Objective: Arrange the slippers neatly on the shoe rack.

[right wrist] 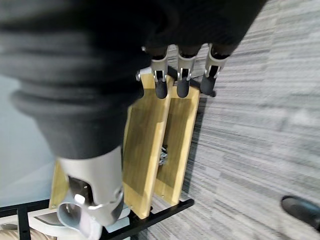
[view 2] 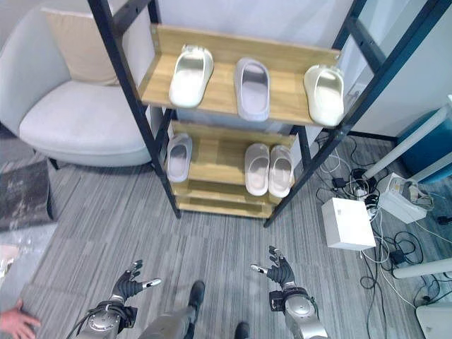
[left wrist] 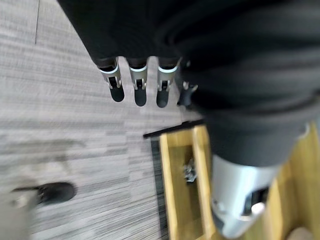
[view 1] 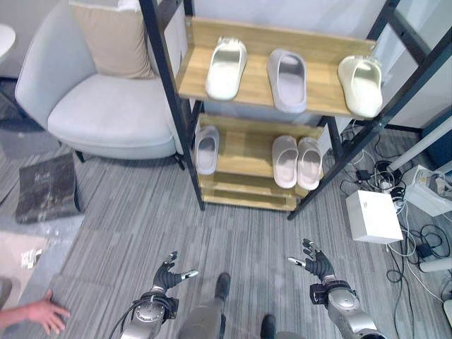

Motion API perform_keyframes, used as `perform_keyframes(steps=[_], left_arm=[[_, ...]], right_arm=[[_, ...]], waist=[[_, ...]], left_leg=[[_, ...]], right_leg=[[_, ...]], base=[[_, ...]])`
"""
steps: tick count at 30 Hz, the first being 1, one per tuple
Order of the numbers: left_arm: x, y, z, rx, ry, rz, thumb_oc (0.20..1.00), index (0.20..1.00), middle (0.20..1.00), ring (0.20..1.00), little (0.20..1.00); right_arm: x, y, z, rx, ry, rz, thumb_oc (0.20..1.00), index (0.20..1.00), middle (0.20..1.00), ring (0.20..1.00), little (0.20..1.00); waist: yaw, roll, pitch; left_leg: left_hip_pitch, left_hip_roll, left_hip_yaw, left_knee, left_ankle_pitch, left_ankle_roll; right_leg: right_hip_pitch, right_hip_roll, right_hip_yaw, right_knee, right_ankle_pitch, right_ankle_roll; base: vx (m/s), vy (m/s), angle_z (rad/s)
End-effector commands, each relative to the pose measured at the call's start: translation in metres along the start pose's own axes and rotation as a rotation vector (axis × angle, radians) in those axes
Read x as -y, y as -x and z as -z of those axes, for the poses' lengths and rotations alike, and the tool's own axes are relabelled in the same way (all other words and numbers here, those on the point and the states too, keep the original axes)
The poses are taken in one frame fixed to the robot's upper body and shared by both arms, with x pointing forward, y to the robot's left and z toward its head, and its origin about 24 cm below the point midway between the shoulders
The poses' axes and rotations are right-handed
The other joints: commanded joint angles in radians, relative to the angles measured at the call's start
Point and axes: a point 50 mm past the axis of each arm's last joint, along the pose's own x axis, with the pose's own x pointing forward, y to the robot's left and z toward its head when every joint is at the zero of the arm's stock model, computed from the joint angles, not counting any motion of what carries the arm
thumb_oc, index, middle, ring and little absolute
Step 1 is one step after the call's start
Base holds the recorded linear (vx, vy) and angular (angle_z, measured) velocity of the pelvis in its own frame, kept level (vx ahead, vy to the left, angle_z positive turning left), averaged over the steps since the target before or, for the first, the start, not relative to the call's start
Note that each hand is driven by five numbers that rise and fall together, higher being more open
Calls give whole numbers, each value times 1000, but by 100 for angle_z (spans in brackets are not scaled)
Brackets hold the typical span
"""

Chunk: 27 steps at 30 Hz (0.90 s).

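A black-framed shoe rack (view 1: 187, 134) with wooden shelves stands ahead. Its upper shelf (view 1: 261, 99) carries a cream slipper (view 1: 227, 68) at left, a grey slipper (view 1: 287, 80) in the middle and another cream slipper (view 1: 361, 85) at right. The lower shelf (view 1: 244, 152) has a lone grey slipper (view 1: 206, 149) at left and a pinkish pair (view 1: 296, 161) side by side at right. My left hand (view 1: 167, 276) and right hand (view 1: 317, 264) hover high over the floor, well short of the rack, both open and holding nothing. Straight fingers (left wrist: 136, 90) show in the left wrist view, and fingers (right wrist: 181, 80) in the right.
A grey armchair (view 1: 85, 99) with a beige cushion (view 1: 113, 39) stands left of the rack. A white box (view 1: 373, 216) and tangled cables (view 1: 402, 240) lie on the floor at right. A dark mat (view 1: 46, 187) lies at left. A person's hand (view 1: 39, 313) rests on the floor at lower left.
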Motion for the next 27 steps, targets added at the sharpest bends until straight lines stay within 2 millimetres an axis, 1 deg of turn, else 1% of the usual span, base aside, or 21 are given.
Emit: perform_keyframes(steps=[1, 3, 4, 5, 6, 7, 8, 9, 10, 11, 12, 13, 15, 16, 18, 21, 22, 23, 24, 25, 27], left_arm=[[9, 0, -12, 66, 38, 11, 1000, 1000, 1000, 1000, 1000], [9, 1, -12, 69, 47, 14, 1000, 1000, 1000, 1000, 1000], [10, 2, -12, 73, 53, 19, 1000, 1000, 1000, 1000, 1000], [12, 2, -13, 76, 55, 27, 1000, 1000, 1000, 1000, 1000], [13, 2, -13, 76, 52, 31, 1000, 1000, 1000, 1000, 1000], [14, 2, -12, 73, 52, 36, 1000, 1000, 1000, 1000, 1000], [15, 2, -11, 64, 61, 37, 1000, 1000, 1000, 1000, 1000], [15, 2, -10, 61, 68, 38, 1000, 1000, 1000, 1000, 1000], [16, 1, -10, 54, 62, 45, 1000, 1000, 1000, 1000, 1000], [17, 0, -10, 53, 59, 46, 1000, 1000, 1000, 1000, 1000], [17, 0, -10, 52, 59, 46, 1000, 1000, 1000, 1000, 1000], [16, -3, -15, 66, 44, 49, 1000, 1000, 1000, 1000, 1000], [16, -4, -18, 75, 38, 50, 1000, 1000, 1000, 1000, 1000], [16, -4, -19, 81, 34, 50, 1000, 1000, 1000, 1000, 1000], [19, -4, -19, 82, 39, 59, 1000, 1000, 1000, 1000, 1000], [19, -5, -18, 75, 47, 54, 1000, 1000, 1000, 1000, 1000], [19, -6, -19, 74, 45, 54, 1000, 1000, 1000, 1000, 1000], [19, -6, -19, 74, 45, 54, 1000, 1000, 1000, 1000, 1000], [20, -6, -20, 77, 46, 59, 1000, 1000, 1000, 1000, 1000], [20, -6, -21, 77, 46, 59, 1000, 1000, 1000, 1000, 1000], [22, -8, -25, 93, 62, 63, 1000, 1000, 1000, 1000, 1000]], right_arm=[[4, -7, -25, 105, 53, -18, 1000, 1000, 1000, 1000, 1000], [4, -6, -23, 97, 53, -23, 1000, 1000, 1000, 1000, 1000], [5, -6, -23, 95, 55, -17, 1000, 1000, 1000, 1000, 1000], [8, -5, -20, 86, 54, -7, 1000, 1000, 1000, 1000, 1000], [9, -5, -18, 78, 54, -1, 1000, 1000, 1000, 1000, 1000], [11, -4, -16, 70, 53, 10, 1000, 1000, 1000, 1000, 1000], [12, -2, -13, 59, 53, 15, 1000, 1000, 1000, 1000, 1000], [13, -1, -11, 53, 49, 17, 1000, 1000, 1000, 1000, 1000], [18, 1, -8, 43, 41, 31, 1000, 1000, 1000, 1000, 1000], [19, 1, -8, 43, 38, 37, 1000, 1000, 1000, 1000, 1000], [19, 1, -8, 42, 38, 37, 1000, 1000, 1000, 1000, 1000], [22, 2, -10, 50, 33, 52, 1000, 1000, 1000, 1000, 1000], [23, 3, -9, 48, 32, 60, 1000, 1000, 1000, 1000, 1000], [23, 3, -9, 50, 30, 61, 1000, 1000, 1000, 1000, 1000], [23, 5, -3, 30, 28, 65, 1000, 1000, 1000, 1000, 1000], [25, 5, -3, 29, 25, 67, 1000, 1000, 1000, 1000, 1000], [26, 5, -3, 29, 29, 67, 1000, 1000, 1000, 1000, 1000], [26, 5, -3, 29, 29, 67, 1000, 1000, 1000, 1000, 1000], [27, 5, -5, 40, 26, 64, 1000, 1000, 1000, 1000, 1000], [27, 5, -5, 41, 26, 64, 1000, 1000, 1000, 1000, 1000], [30, 4, -10, 59, 35, 62, 1000, 1000, 1000, 1000, 1000]], waist=[[31, 21, -21], [25, 33, -11], [14, 41, 2], [1, 53, 10], [-4, 61, 15], [-9, 69, 16], [-10, 69, 17], [-16, 70, 17], [-29, 59, 21], [-36, 55, 18], [-36, 57, 20], [-46, 50, 18], [-49, 51, 17], [-51, 48, 13], [-54, 39, -13], [-50, 40, -23], [-44, 38, -24], [-46, 39, -24], [-39, 38, -10], [-40, 38, -9], [-26, 35, 21]], left_leg=[[-20, 57, -43, 15, -35, -9], [29, 56, -34, 21, -66, 12], [56, 48, -35, 21, -80, 24], [75, 46, -37, 23, -89, 33], [93, 49, -39, 20, -97, 37], [115, 51, -42, 15, -110, 42], [138, 51, -44, 3, -119, 42], [154, 52, -49, -4, -126, 38], [170, 45, -64, -7, -137, 25], [171, 39, -75, -8, -139, 18], [175, 42, -76, -8, -141, 18], [184, 46, -83, -13, -152, 4], [193, 51, -86, -13, -161, -3], [199, 52, -89, -9, -174, -9], [216, 58, -87, -6, -199, -20], [212, 66, -92, 12, -212, -33], [198, 77, -92, 69, -212, -53], [195, 77, -93, 74, -215, -54], [157, 82, -83, 189, -183, -91], [153, 82, -84, 196, -186, -92], [88, 73, -79, 328, -147, -124]], right_leg=[[-59, 82, -65, 206, 24, 34], [-124, 39, -102, 351, 114, 79], [-143, 16, -107, 415, 170, 101], [-151, 3, -111, 466, 200, 101], [-169, -2, -112, 503, 201, 93], [-196, -22, -130, 510, 210, 83], [-203, -54, -165, 472, 201, 76], [-209, -64, -176, 414, 192, 71], [-216, -46, -148, 218, 170, 52], [-220, -43, -132, 134, 182, 53], [-214, -40, -134, 127, 184, 53], [-232, -48, -126, 13, 226, 66], [-232, -50, -136, -7, 240, 72], [-221, -47, -142, -23, 232, 72], [-177, -26, -161, -64, 226, 58], [-158, -11, -175, -80, 210, 45], [-141, 0, -188, -82, 184, 30], [-141, 0, -189, -82, 183, 29], [-115, 10, -200, -86, 160, 9], [-115, 10, -202, -86, 159, 9], [-90, 11, -212, -90, 145, -9]], base=[[190, 145, -43], [199, 159, -33], [182, 171, -9], [199, 164, 10], [225, 139, 20], [268, 89, 20], [293, 42, 3], [375, -82, -4], [352, -122, -8], [268, -114, -8], [248, -104, 15], [171, -76, 23], [196, -80, 26], [265, -89, 23], [307, -91, 26], [233, -102, 24], [183, -118, 12], [216, -160, 24], [83, -72, 30], [93, -99, 39], [23, -71, 30]])
